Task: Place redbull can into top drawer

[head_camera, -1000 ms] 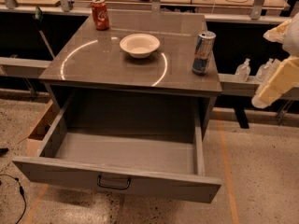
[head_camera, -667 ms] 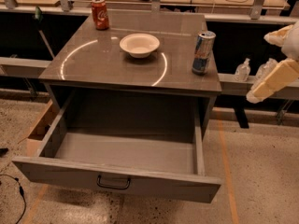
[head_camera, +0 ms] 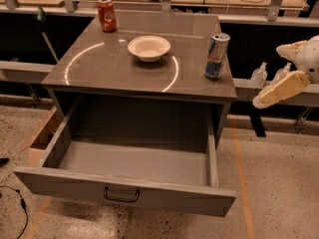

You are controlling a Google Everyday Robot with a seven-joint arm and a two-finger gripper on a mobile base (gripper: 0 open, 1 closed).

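Cream hand [head_camera: 279, 89] hovers right of upright redbull can [head_camera: 217, 57].

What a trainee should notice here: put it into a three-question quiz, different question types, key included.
1. True or false: the redbull can stands upright on the cabinet, to the picture's right of the bowl.
2. The top drawer is: A) shut; B) pulled open, nothing visible inside; C) open with the bowl inside.
3. Fill in: the gripper hangs off the cabinet's ___ side as pictured, apart from the redbull can.
Key: 1 true; 2 B; 3 right.
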